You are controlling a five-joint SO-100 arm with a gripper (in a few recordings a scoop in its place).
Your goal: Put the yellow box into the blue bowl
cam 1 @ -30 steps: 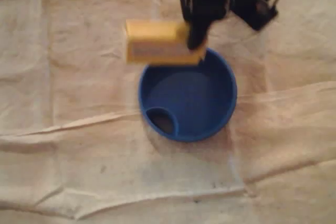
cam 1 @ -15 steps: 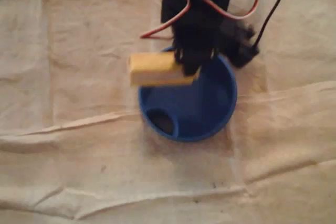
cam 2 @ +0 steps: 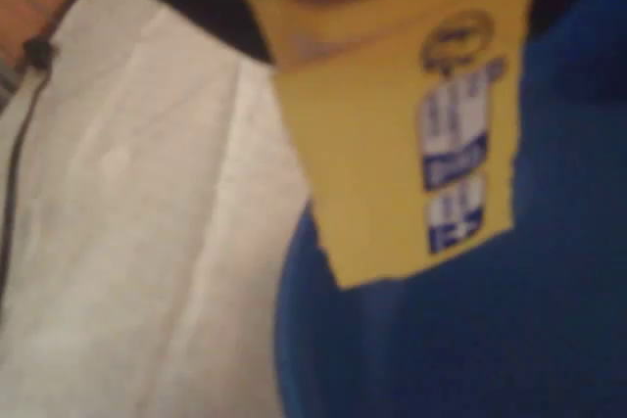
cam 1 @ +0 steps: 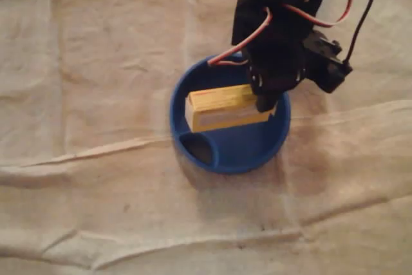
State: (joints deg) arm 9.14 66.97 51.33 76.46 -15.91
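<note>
Creased pale cloth [cam 1: 96,62] is spread over the whole surface. Seen from overhead, the gripper [cam 1: 265,102] is clamped on the right end of the yellow box [cam 1: 222,109], which is held lengthwise and roughly level over the hollow of the blue bowl [cam 1: 244,146], inside its rim; whether the box touches the bowl's floor cannot be told. A dark hollow [cam 1: 199,149] is set into the bowl's lower left rim. The black arm reaches down from the picture's top edge, bent over the bowl's upper right side, with a red wire [cam 1: 238,46] looped beside it. In the wrist view, a blue and white label [cam 2: 456,168] is shown on the box [cam 2: 392,144], its print blurred, with the bowl's blue [cam 2: 470,340] below and cloth [cam 2: 147,193] at left.
</note>
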